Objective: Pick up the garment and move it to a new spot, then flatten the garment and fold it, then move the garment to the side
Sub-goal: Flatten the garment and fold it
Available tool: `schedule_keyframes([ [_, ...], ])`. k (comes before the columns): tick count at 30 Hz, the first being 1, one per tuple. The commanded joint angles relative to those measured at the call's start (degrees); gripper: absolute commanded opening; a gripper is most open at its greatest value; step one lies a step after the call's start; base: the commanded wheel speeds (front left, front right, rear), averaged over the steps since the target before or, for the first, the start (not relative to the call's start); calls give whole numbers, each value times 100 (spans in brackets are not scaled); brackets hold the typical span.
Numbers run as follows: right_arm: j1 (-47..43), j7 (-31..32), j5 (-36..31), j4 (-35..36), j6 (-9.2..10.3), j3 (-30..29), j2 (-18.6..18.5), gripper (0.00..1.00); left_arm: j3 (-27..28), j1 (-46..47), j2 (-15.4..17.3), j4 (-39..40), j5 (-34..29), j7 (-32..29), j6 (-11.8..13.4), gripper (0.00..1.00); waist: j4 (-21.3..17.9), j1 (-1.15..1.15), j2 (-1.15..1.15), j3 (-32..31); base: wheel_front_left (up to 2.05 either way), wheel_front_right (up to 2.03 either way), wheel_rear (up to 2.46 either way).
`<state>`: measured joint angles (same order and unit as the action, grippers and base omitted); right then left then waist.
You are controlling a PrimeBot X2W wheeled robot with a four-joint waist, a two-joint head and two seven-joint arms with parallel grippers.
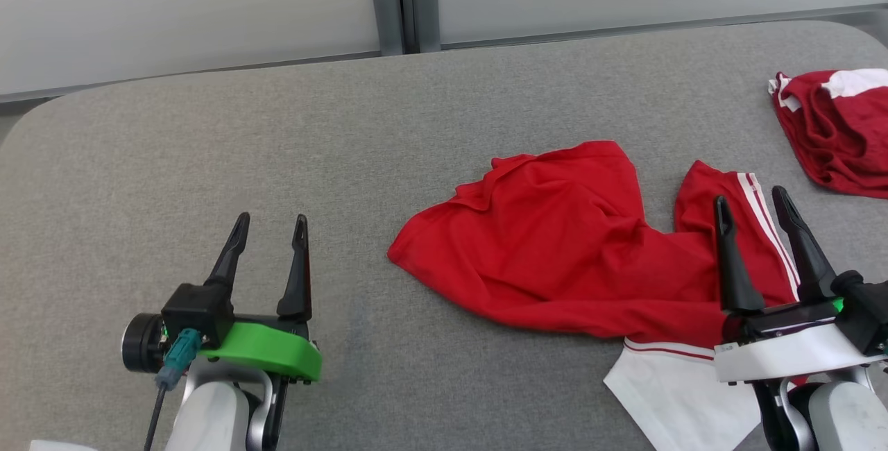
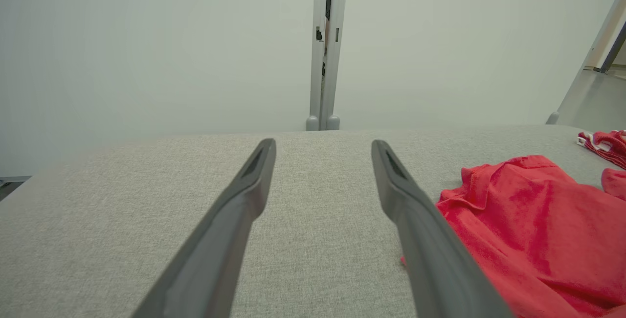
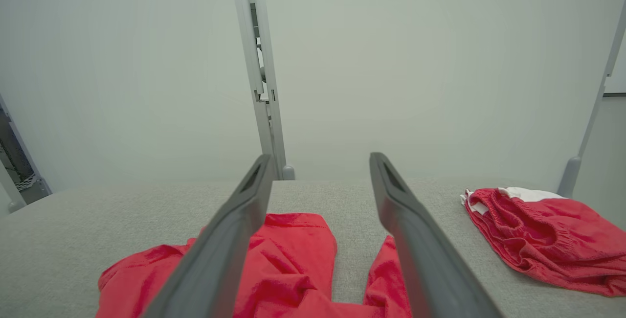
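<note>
A red garment [image 1: 562,243] with white side stripes and a white panel lies crumpled on the grey table, right of centre. It also appears in the left wrist view as the red garment [image 2: 533,230] and under the fingers in the right wrist view, the garment [image 3: 288,279]. My right gripper [image 1: 750,198] hangs open above the garment's right end, nothing between its fingers. My left gripper [image 1: 270,222] stands open over bare table, well left of the cloth.
A second red and white garment [image 1: 836,128] lies bunched at the table's far right edge, seen too in the right wrist view as the other garment [image 3: 543,232]. Grey table [image 1: 208,146] stretches to the left. A pale wall with a grey post [image 1: 406,3] stands behind.
</note>
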<state>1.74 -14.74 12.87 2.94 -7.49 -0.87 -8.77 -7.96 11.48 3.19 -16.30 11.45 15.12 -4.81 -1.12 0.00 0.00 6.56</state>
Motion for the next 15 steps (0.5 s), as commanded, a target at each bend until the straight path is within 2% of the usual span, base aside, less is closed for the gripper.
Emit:
schedule_keyframes([
  [1, 54, -40, -30, 2, -1, 32, 26, 100, -49, 164, 58, -66, -35, 1, -36, 100, -90, 0, 0, 40, 0, 0, 0],
  [7, 155, -45, 37, -90, -1, 167, 86, 100, -369, 721, 115, -528, -166, 0, -164, 100, -306, 0, 0, 134, 0, 0, 0],
  [15, 340, -47, 50, -165, -1, 287, 137, 100, -1041, 1602, 200, -1612, -250, -147, -260, 100, -648, 0, 0, 322, 0, 0, 0],
])
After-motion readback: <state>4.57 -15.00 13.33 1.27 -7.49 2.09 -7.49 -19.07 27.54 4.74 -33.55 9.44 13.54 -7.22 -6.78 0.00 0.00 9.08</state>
